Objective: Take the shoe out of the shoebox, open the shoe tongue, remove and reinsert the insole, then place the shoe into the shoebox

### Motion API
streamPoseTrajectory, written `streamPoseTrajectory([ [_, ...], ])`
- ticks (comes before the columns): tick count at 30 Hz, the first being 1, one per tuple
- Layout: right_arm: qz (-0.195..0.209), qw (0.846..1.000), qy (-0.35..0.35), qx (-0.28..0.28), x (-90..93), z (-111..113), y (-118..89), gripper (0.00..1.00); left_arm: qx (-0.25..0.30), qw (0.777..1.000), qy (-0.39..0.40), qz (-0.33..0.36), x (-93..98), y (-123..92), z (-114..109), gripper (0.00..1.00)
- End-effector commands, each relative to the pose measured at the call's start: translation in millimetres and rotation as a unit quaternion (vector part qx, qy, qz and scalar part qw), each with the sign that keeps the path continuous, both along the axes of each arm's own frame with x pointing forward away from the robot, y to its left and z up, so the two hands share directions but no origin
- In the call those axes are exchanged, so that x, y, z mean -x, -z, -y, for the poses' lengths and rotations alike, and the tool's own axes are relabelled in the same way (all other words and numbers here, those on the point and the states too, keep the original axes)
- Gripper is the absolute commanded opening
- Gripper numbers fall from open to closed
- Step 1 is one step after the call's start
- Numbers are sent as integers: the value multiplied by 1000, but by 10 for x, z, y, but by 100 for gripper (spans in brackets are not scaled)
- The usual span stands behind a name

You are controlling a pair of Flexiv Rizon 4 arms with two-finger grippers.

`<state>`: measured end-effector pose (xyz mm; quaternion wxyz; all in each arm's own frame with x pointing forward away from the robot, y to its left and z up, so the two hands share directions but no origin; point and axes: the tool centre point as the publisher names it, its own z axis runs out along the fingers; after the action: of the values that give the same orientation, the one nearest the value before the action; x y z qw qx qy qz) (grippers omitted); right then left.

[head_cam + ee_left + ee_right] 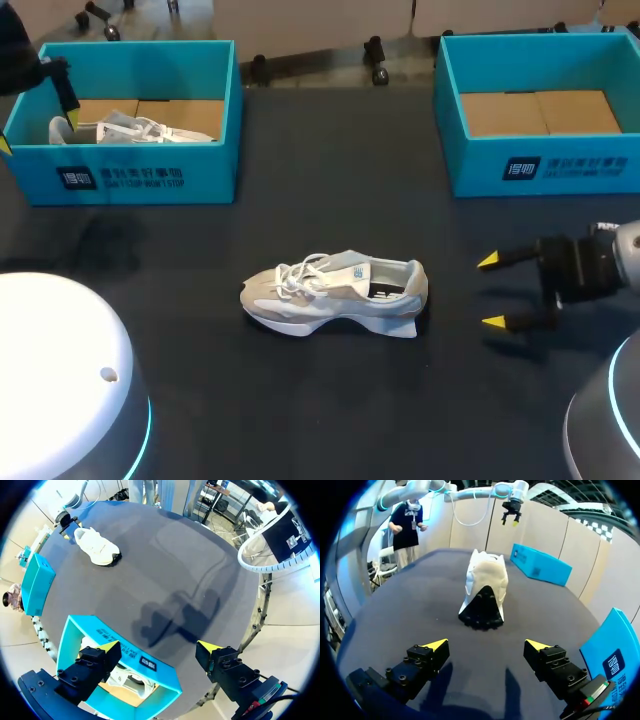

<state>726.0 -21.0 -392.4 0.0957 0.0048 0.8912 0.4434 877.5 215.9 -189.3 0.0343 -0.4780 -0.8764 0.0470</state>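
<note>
Right claw [491, 291] hangs low over the table [300, 410] with its yellow tips spread wide and nothing between them, aimed at the heel of the shoe [335, 292], near it but not touching. Left claw [159, 647] is likewise wide open and holds nothing; it hovers above the left shoebox [140, 175], where a second shoe [130, 130] lies.

The shoe I am working stands on its sole, as far as I can tell, in the middle of the table, toe toward my left side, well apart from both boxes. The first step therefore looks done. I see no insole lying loose anywhere, and I cannot tell from here whether the tongue is pulled open, so I judge that the tongue, the insole and the return to a box all remain. The right shoebox [540, 165] shows only its bare cardboard floor.

Each box carries a dark logo and print on its front wall, which I leave unread. A small blue mark sits on the shoe's tongue, too small to make out.
</note>
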Motion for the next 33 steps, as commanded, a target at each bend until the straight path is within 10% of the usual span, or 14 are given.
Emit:
streamPoseTrajectory([
  [1,1,1000,2,3,9,-29,-3,100,-1,1000,0,0,-2,-4,-1,100],
  [33,-5,998,61,-10,-137,-248,31,100,-1,1000,0,0,-2,-4,-1,100],
])
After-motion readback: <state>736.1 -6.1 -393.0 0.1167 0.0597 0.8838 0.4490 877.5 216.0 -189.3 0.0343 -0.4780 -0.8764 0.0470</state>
